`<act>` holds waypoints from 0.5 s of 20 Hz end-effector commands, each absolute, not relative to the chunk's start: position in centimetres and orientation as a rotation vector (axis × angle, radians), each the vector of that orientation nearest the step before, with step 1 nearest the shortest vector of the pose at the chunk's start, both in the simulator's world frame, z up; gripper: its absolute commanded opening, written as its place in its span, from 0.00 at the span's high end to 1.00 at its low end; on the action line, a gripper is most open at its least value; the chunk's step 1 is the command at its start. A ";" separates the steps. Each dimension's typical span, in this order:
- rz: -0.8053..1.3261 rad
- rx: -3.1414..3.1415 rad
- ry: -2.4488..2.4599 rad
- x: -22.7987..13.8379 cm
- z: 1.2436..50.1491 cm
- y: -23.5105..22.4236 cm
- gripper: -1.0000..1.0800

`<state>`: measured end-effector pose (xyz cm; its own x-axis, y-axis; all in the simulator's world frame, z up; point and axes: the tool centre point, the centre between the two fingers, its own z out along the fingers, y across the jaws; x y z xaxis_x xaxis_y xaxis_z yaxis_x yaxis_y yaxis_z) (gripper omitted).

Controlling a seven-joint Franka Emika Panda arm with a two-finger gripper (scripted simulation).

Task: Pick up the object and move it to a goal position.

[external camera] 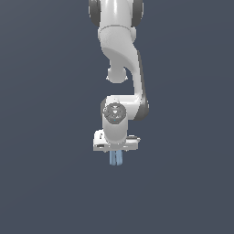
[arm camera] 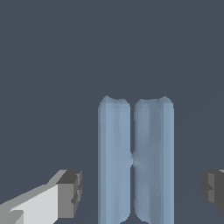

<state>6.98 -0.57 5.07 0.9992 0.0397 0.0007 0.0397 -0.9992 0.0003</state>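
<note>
- Wrist view: the gripper [arm camera: 140,190] stands open — one grey pad [arm camera: 70,192] to one side of the light-blue block [arm camera: 135,162], the other pad at the frame edge, both clear of it.
- Exterior view only: the white arm [external camera: 119,55] hangs straight down over the block [external camera: 115,157], which shows just beneath the gripper [external camera: 115,151].
- Hidden: fingers are not discernible in the exterior view; the block's top is covered there, its base cut off in the wrist view.
- Surroundings — a plain dark surface [external camera: 45,183], open on all sides.
</note>
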 end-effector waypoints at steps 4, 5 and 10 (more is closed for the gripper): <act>-0.001 3.141 0.062 6.9 2.3 -0.6 0.04; -0.001 3.141 0.062 6.9 2.0 -0.6 0.04; 0.000 3.141 0.062 7.0 1.6 -0.6 0.04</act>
